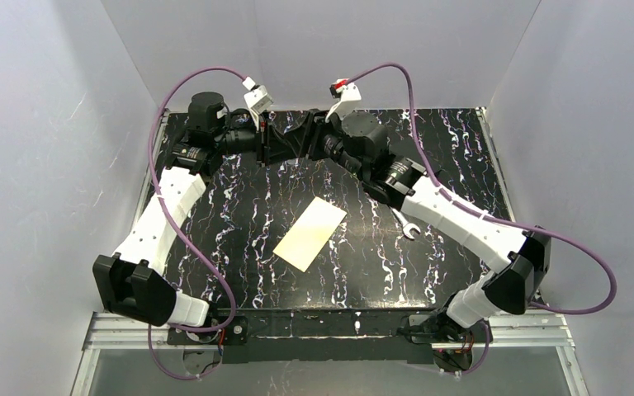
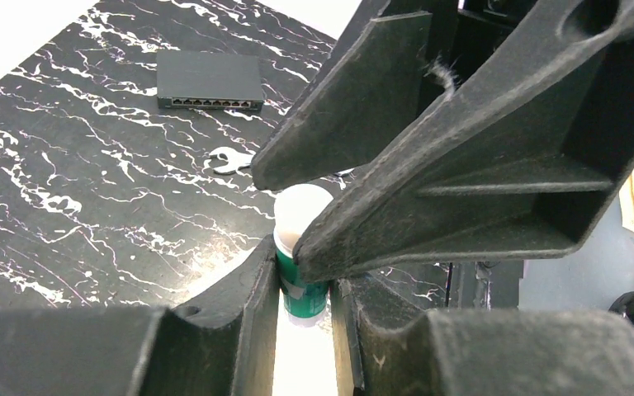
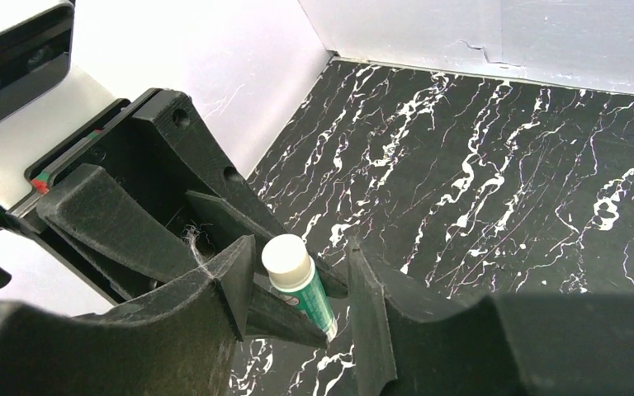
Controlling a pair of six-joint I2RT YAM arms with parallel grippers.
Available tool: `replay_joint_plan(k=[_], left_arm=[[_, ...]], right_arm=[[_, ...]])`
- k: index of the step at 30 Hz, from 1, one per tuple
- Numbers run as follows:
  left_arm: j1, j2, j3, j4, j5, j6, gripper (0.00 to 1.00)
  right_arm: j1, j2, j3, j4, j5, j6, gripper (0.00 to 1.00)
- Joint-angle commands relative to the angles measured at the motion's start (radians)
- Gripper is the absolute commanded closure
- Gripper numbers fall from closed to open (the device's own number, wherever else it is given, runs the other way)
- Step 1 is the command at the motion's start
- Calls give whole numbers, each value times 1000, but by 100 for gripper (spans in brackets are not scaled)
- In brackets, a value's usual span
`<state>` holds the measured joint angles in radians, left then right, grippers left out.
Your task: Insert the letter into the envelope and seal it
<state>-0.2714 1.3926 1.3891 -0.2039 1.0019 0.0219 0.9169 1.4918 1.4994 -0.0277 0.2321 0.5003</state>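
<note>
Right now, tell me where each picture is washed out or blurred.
Top view: evenly lit, sharp, no glare on the table. Left wrist view: the close fingers loom dark and large; top left corner blown white. Right wrist view: the glue stick is crisp, the wall behind nearly washed out.

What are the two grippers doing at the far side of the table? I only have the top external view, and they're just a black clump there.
Observer: They meet over a glue stick. The left gripper is shut on its green body.
Operator: And the right gripper?
Observer: The right gripper straddles the white cap, jaws apart, with a gap showing on one side.
Operator: Is the cap off yet?
Observer: No, both wrist views show it seated on the stick.
</note>
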Motion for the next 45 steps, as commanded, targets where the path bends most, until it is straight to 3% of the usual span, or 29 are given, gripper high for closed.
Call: replay_joint_plan(k=[1,4,9,14,16,19,25,27,29,30,32,33,35,40,45], left_arm=[[-5,-44,37,-18,22,27,100],[-5,-47,35,-14,-6,25,100],[-4,-60,1,77,-59,-80,93],[-4,-57,-46,165,-78,-180,71],[-3,-56,-68,195,-66,-201,66],[-5,-46,-100,263,-40,-236,67],[-3,-17,-105,268,-7,-249,76],[-4,-16,-106,268,-6,-249,89],[-4,-15,-106,268,-6,-247,100],[-3,-15,-106,268,-10,-245,100],[-4,-16,-105,258,-28,-234,100],[-4,-17,-104,242,-43,-214,100],[-3,-18,-99,175,-85,-158,100],[-4,-9,-106,0,-250,-53,100],[-4,-9,-139,2,-301,-71,100]], right_arm=[[4,28,79,-34,-18,-22,48],[4,33,85,-54,-13,-20,55],[4,15,76,-40,30,15,80],[0,-31,53,15,105,120,84],[-8,-39,57,18,95,149,84],[-28,-36,69,5,64,186,83],[-63,-66,6,56,28,263,82],[-71,-71,-4,65,20,275,82],[-77,-73,-11,68,7,286,77],[-79,-73,-11,66,-1,286,67],[-80,-76,-16,49,0,284,33],[-83,-80,-15,32,4,276,21],[-96,-88,-3,-44,11,249,7],[-155,-123,12,-279,118,185,3],[-292,-86,-19,-655,355,172,10]])
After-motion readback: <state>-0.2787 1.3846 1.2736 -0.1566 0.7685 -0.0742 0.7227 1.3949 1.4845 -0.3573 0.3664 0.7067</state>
